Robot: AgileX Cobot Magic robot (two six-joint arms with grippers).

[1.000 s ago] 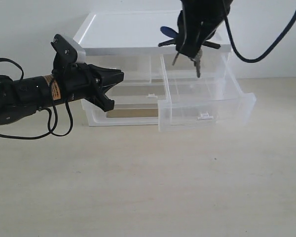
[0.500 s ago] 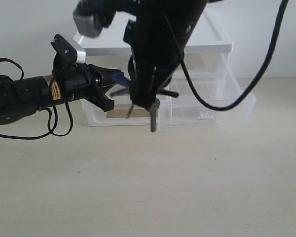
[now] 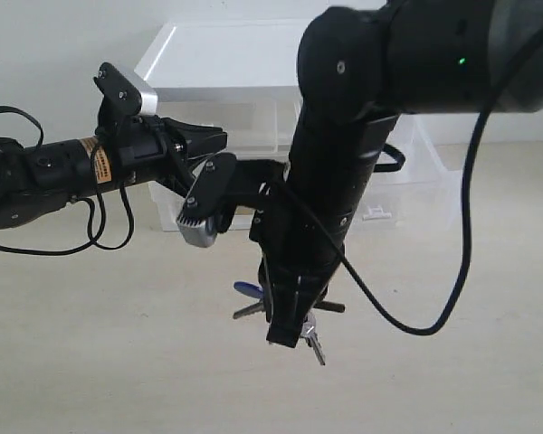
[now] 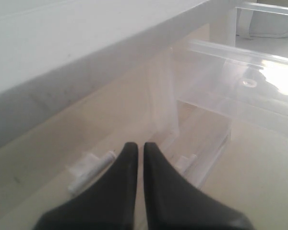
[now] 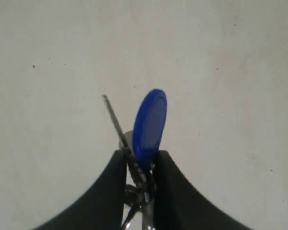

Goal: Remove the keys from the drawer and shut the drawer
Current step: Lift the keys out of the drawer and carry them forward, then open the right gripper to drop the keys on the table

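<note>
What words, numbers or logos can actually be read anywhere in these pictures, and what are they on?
Orange sticker on the left arm: dark print, too small to read.
Blue cap of the keys: no marking visible.
Drawer unit: no print visible.
Nothing else shows any text, so no quote can be given.

Left pincer point(image 4: 139, 145) closed, facing translucent drawer unit point(image 4: 216, 91)

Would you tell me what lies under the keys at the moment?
Only bare table shows beneath the keys, held in the right gripper; the spot directly behind them is covered.
</note>
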